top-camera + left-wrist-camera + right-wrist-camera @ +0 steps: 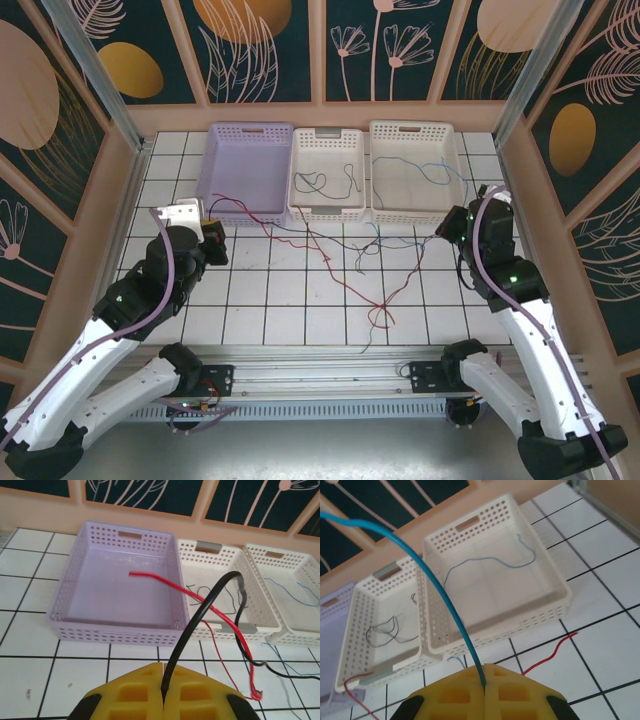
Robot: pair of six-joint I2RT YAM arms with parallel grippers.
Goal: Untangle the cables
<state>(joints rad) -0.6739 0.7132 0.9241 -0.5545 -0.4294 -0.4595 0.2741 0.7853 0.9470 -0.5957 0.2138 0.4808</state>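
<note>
**Top external view: two arms hold cable ends by a knot**

The tiled table (250, 300) is the biggest thing here. At its far edge three baskets stand in a row. A lilac basket (250, 128) is on the left. The white middle basket (331, 131) has thin dark wires (387, 628) in it. The white right basket (415, 125) has a thin blue wire (492, 563) in it.

In front of the lilac basket, the left gripper (163, 666) is pinched tight on a black cable (200, 611). In front of the right basket, the right gripper (484, 666) is pinched tight on a blue cable (440, 590). The other cables (380, 312) lie across the middle of the table and cross in a knot near the front edge.

I think the step in hand is pulling one cable out of the mess. Next, the right gripper should likely let go of its cable. That way the held cables can slip free and the knot does not get tighter.
</note>
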